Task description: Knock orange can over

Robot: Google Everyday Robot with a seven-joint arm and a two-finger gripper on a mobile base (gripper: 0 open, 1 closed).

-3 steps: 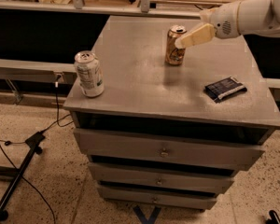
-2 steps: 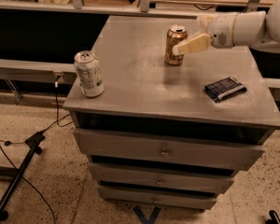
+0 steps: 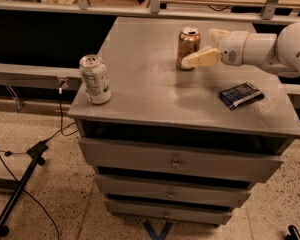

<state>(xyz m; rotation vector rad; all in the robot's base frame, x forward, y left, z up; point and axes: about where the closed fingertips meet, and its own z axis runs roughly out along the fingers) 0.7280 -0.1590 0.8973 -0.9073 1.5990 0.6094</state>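
On the bench [image 3: 140,104] I see the white-and-green can [image 3: 94,79] at left, clear of the work, and the orange can [image 3: 188,48] upright at upper centre, my gripper [image 3: 209,46] just right of it, fingers apart, the lower finger [image 3: 200,59] at its side, set, I judge, to tip it.

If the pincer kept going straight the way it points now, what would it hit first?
Most likely the orange can. The pincer reaches in from the right, open and pointing left, with its near finger at the can's side. I cannot tell whether they touch.
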